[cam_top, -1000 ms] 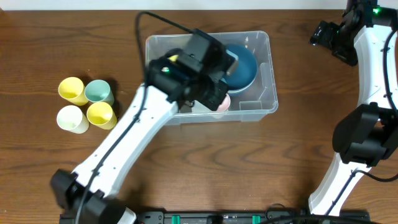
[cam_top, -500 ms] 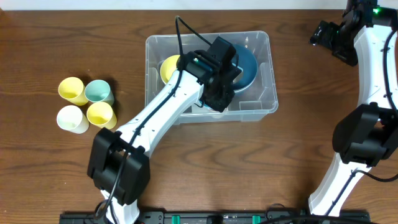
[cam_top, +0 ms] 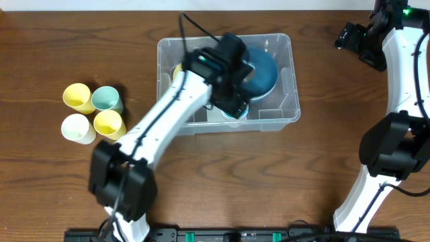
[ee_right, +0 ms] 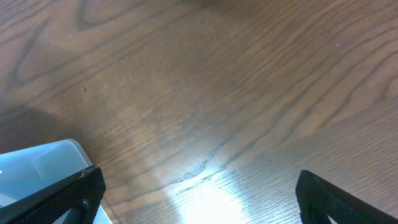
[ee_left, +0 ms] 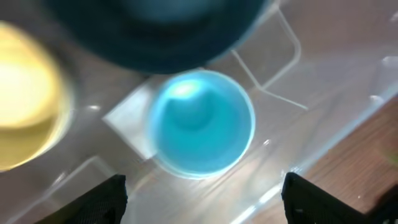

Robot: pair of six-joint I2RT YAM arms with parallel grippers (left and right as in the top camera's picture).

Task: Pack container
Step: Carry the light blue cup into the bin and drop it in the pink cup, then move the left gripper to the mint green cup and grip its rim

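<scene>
The container (cam_top: 287, 81) sat at twelve o'clock on the tabletop (cam_top: 201, 181). Above it the left hand (ee_left: 202, 196) hung released, fingers wide apart, over a light blue cup (ee_left: 200, 124) standing inside, just beside a dark blue bowl (cam_top: 263, 67). The right hand (ee_right: 199, 193), at two o'clock, was spread empty over the wood.

We find four cups (cam_top: 93, 113) clustered on the table (cam_top: 222, 181), left of the container (cam_top: 287, 94). Inside it, a stack of cups sits in front of a bowl (cam_top: 264, 70).
</scene>
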